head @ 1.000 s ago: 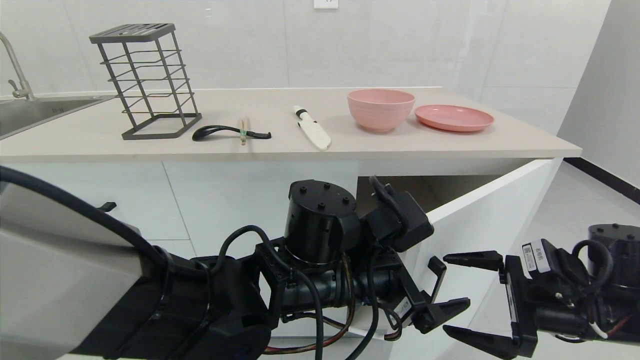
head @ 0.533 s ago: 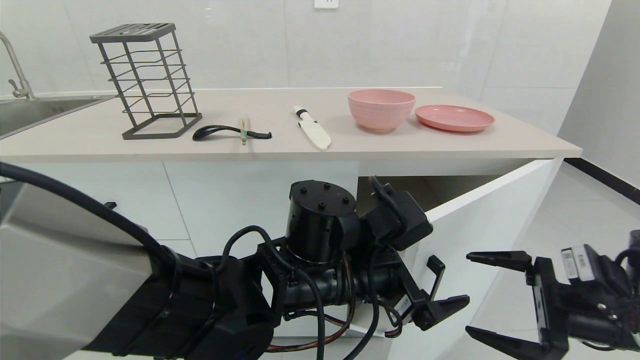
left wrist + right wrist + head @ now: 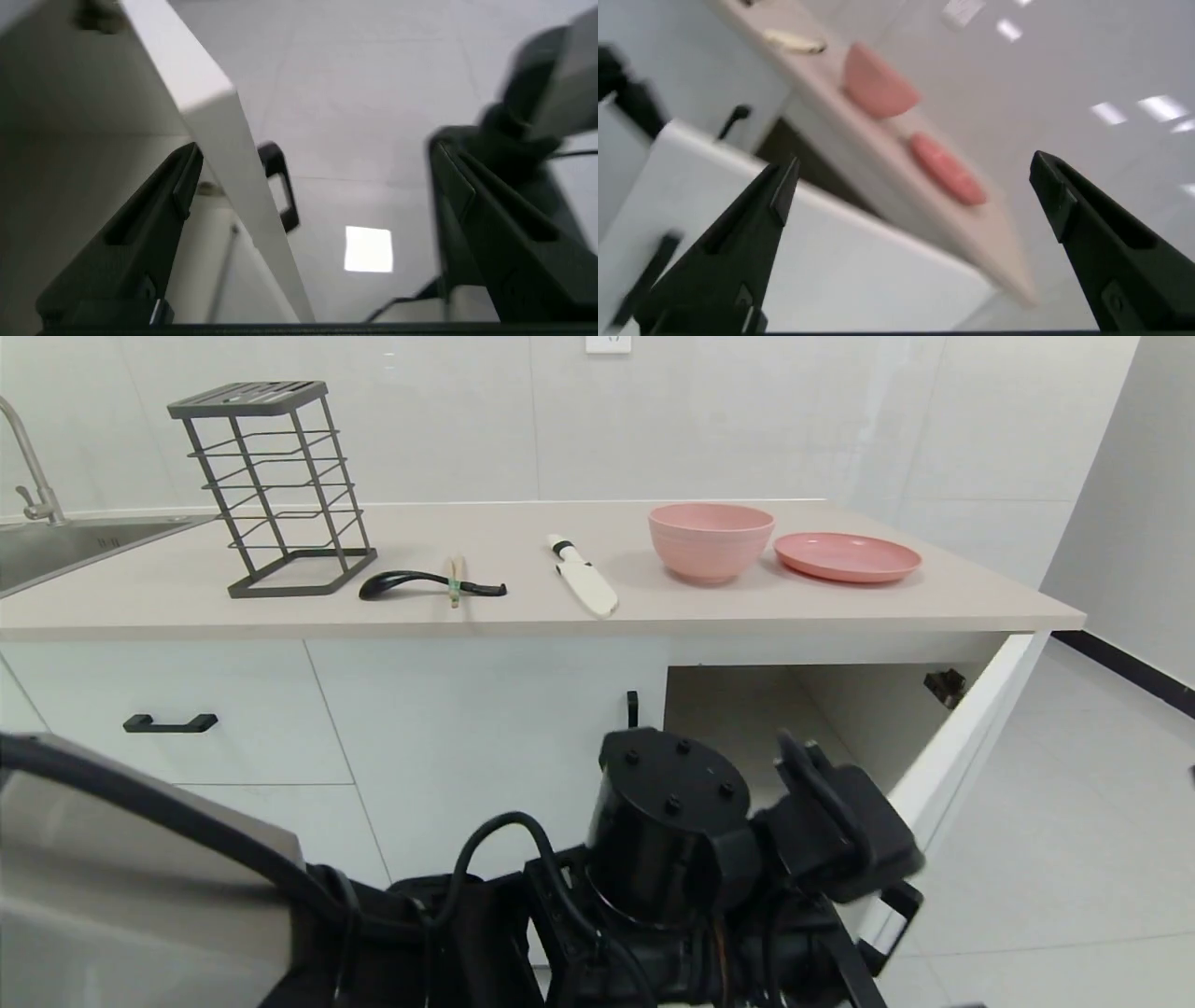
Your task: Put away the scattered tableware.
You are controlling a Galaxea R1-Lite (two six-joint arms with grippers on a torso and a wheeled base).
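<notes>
Spoon (image 3: pixel 411 581) lies at ten o'clock on the counter (image 3: pixel 140 588) in the head view, knife (image 3: pixel 583 577) at twelve, bowl (image 3: pixel 711 539) at one, plate (image 3: pixel 848 556) at two. Left wrist view adds the left gripper (image 3: pixel 316 154), spread wide, cabinet door (image 3: pixel 210 103) edge between its fingers. Right wrist view: right gripper (image 3: pixel 913 166) splayed, empty.

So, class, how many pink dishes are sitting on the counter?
2: a pink bowl toward the right end of the counter, and a pink plate beside it, closer to that end. Nothing appears hidden.

- Left arm (image 3: pixel 672 821): black cylindrical joint, small screw heads on its cap.
- Silver-grey shell (image 3: pixel 140 896) at near left.
- Black cables (image 3: pixel 504 819) loop beside joint.
- Left gripper (image 3: pixel 315 149), right gripper (image 3: pixel 915 166): black tapered fingers.
</notes>
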